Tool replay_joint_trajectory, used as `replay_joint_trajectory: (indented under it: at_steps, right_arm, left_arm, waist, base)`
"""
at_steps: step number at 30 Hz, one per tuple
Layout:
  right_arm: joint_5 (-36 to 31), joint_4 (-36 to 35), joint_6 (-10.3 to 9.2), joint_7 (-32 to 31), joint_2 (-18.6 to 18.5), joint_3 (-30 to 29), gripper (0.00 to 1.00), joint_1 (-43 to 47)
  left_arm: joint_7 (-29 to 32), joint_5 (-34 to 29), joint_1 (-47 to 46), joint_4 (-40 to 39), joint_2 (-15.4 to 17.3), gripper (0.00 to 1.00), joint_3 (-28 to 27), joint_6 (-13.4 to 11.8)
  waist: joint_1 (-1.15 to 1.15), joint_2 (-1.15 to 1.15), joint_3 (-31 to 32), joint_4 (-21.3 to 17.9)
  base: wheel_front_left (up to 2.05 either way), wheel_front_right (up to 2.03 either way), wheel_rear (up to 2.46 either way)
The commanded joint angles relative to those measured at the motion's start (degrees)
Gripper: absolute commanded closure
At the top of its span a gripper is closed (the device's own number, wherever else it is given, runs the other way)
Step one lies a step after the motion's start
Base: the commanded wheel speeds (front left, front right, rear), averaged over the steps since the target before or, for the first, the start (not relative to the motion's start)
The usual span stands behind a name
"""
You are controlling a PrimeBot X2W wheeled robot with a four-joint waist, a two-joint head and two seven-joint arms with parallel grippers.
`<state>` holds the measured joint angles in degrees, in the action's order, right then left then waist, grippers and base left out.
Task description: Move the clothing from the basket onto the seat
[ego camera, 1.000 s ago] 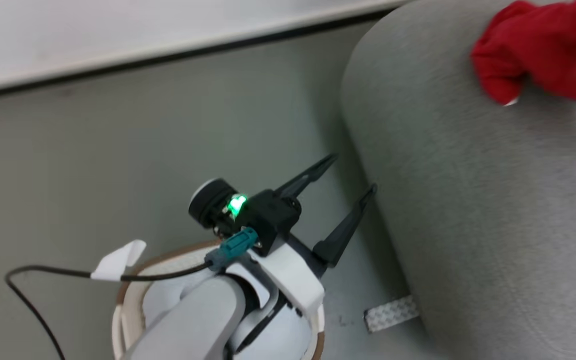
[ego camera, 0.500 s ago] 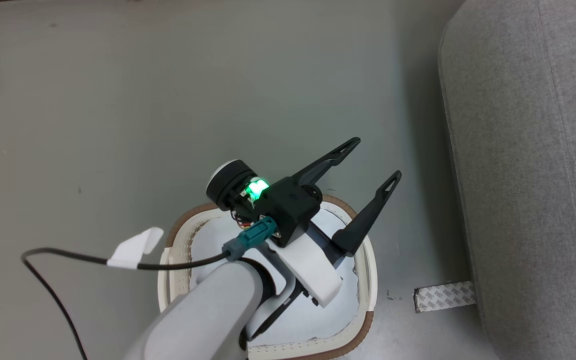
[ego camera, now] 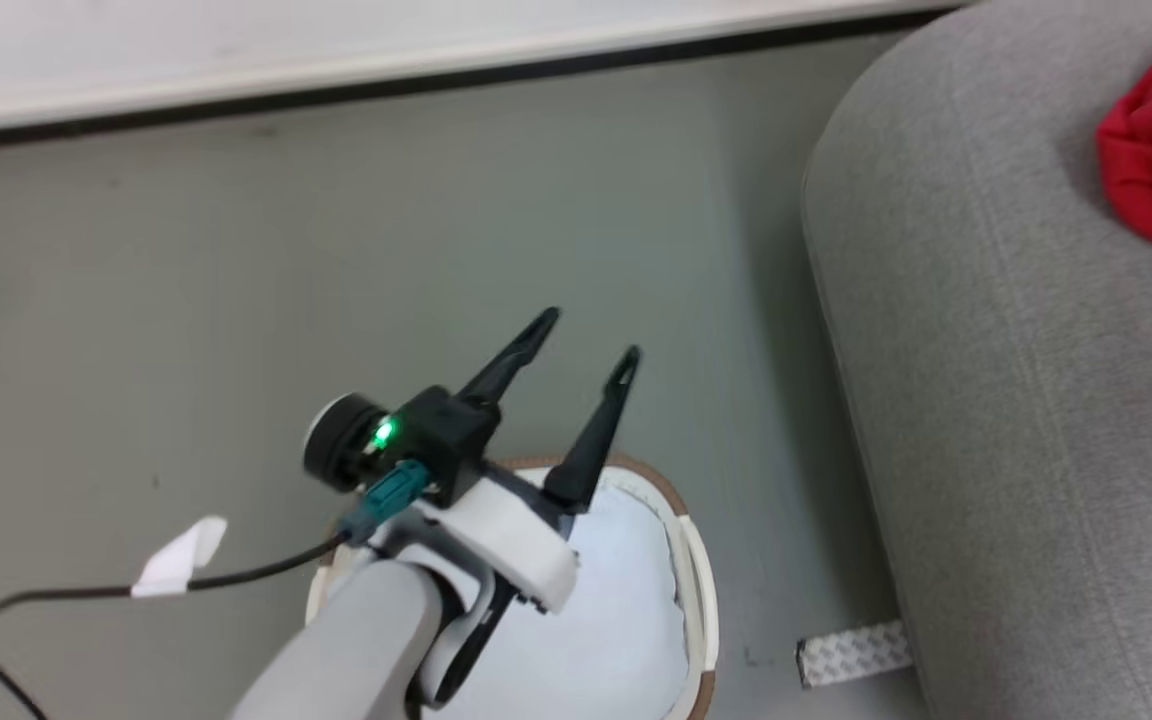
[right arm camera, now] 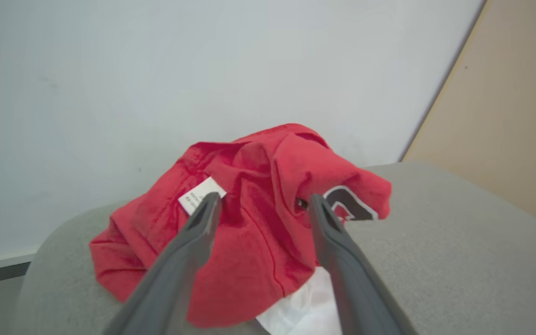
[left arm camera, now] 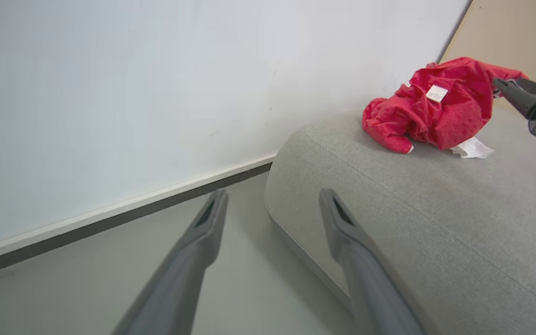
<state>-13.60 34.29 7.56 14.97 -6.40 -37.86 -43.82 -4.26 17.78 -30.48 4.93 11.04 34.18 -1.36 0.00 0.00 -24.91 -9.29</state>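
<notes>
Step in hand, as judged: the set-down on the seat, the grey sofa that takes up the right of the head view. The clothing lies in a crumpled red heap on the sofa's upper surface near its rounded end, well apart from the basket, which stands on the floor beside the sofa. The right gripper is at the heap with its 2 fingers spread apart and fabric showing between them. They are not pinched on it, though whether a fingertip touches the cloth cannot be told. The left gripper hangs over the basket's far rim with its fingers likewise spread and nothing between them. The next move calls for lifting the right arm straight clear, so that no finger snags a fold and drags the garment toward the rounded edge. After that, the basket needs a check. Limits of inspection: the left forearm covers part of the basket, and the head view's bottom edge cuts it off. The interior that shows is plain white, so remaining items cannot be ruled out. The heap is cut by the right edge of the head view. A white sewn label carries print too small to read. A white piece under the heap's near side may be trim or a 2nd item; this cannot be settled.
</notes>
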Motion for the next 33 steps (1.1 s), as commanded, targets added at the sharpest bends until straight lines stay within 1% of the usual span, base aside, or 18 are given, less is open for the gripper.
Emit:
replay_joint_trajectory:
  at_steps: [1, 8, 12, 16, 20, 23, 30, 33]
  right_arm:
    - [1.47, -2.43, -0.15, 0.10, 0.82, 1.62, 0.00, 3.41]
    - [7.01, -13.83, -0.15, 0.13, 3.09, 11.69, 0.00, 17.45]
    - [9.93, -17.22, -0.15, 0.13, 3.63, 18.77, 0.00, 24.91]
    - [14.73, -19.26, -0.15, 0.13, 3.53, 25.73, 0.00, 31.16]
    - [17.14, -20.56, -0.15, 0.13, 3.48, 31.49, 0.00, 36.67]
    - [18.24, -21.21, -0.15, 0.13, 3.47, 33.93, 0.00, 39.57]
    - [18.68, -20.75, -0.15, 0.13, 3.51, 36.71, 0.00, 44.09]
    - [17.92, -20.17, -0.15, 0.13, 3.40, 37.12, 0.00, 45.11]
  left_arm:
    - [-1.15, 0.43, 1.65, 0.39, 0.52, 0.00, -0.80, -0.83]
    - [-6.62, 3.52, 8.44, 3.75, 0.90, 0.00, -4.44, -4.05]
    - [-9.20, 5.14, 13.48, 5.90, 0.92, 0.00, -7.06, -6.23]
    - [-10.41, 6.78, 18.22, 7.85, 1.22, 0.00, -9.53, -7.38]
    - [-10.84, 6.72, 22.36, 9.09, 1.09, 0.00, -11.50, -7.57]
    - [-10.95, 5.78, 24.77, 8.42, 0.77, 0.00, -13.49, -7.20]
    - [-10.91, 3.68, 29.81, 7.19, -0.74, 0.00, -18.05, -6.27]
    - [-10.92, 2.49, 31.82, 7.19, -1.65, 0.00, -19.97, -5.21]
  waist:
    - [0.00, 0.00, 3.84, -0.21]
    - [0.00, 0.00, 12.36, 1.93]
    - [0.00, 0.00, 17.12, 2.65]
    - [0.00, 0.00, 20.47, 3.34]
    - [0.00, 0.00, 23.56, 4.13]
    - [0.00, 0.00, 24.87, 4.75]
    - [0.00, 0.00, 27.19, 5.66]
    - [0.00, 0.00, 28.01, 5.76]
  base:
    - [0.00, 0.00, 0.00]
    - [0.00, 0.00, 0.00]
    - [0.00, 0.00, 0.00]
    - [0.00, 0.00, 0.00]
    - [0.00, 0.00, 0.00]
    - [0.00, 0.00, 0.00]
    - [0.00, 0.00, 0.00]
    - [0.00, 0.00, 0.00]
